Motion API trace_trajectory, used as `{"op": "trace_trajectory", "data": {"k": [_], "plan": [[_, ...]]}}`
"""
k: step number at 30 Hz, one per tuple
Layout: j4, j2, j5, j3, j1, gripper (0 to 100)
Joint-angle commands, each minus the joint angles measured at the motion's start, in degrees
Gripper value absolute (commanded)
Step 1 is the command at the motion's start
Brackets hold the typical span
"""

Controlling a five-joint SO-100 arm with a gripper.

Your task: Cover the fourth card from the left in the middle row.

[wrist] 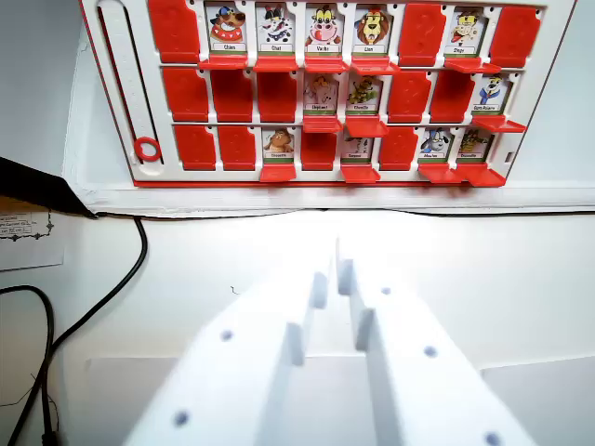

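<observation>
The fourth card from the left in the middle row, a small picture card with a pale animal figure (321, 93), stands open with its red plastic flap (322, 124) folded down beneath it, so its face shows and it is not yet covered. It sits in the red-and-white plastic game board (558, 37), which stands upright along the far edge of the white table (204, 260). To its left three flaps are shut; to its right another open card (363, 93) sits just beside it and could be nudged. The white plastic gripper (332, 279) hovers over bare table, well short of the board, fingers nearly pressed together, pinching nothing. Black cables (112, 293) curl at the wrist view's left, clear of the path.
</observation>
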Motion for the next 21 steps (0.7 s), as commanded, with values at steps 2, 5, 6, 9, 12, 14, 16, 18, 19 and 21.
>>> {"op": "trace_trajectory", "data": {"k": [2,5,6,9,12,14,16,18,19,21], "plan": [[-0.44,2.2,-0.26,-5.27,-0.53,0],[-0.44,2.2,-0.18,-5.27,-0.53,0],[-0.44,2.2,-0.18,-5.27,-0.53,0],[-0.44,2.2,-0.18,-5.27,-0.53,0],[-0.44,2.29,-0.18,-5.01,-0.53,0],[-0.44,2.46,-0.18,-4.57,-0.35,0],[-0.44,2.46,-0.18,-4.39,-0.09,0],[-0.44,2.46,0.0,-3.87,0.18,0],[-0.53,2.55,0.09,-3.34,0.18,0],[-1.32,2.9,0.09,-1.49,0.18,0]]}}
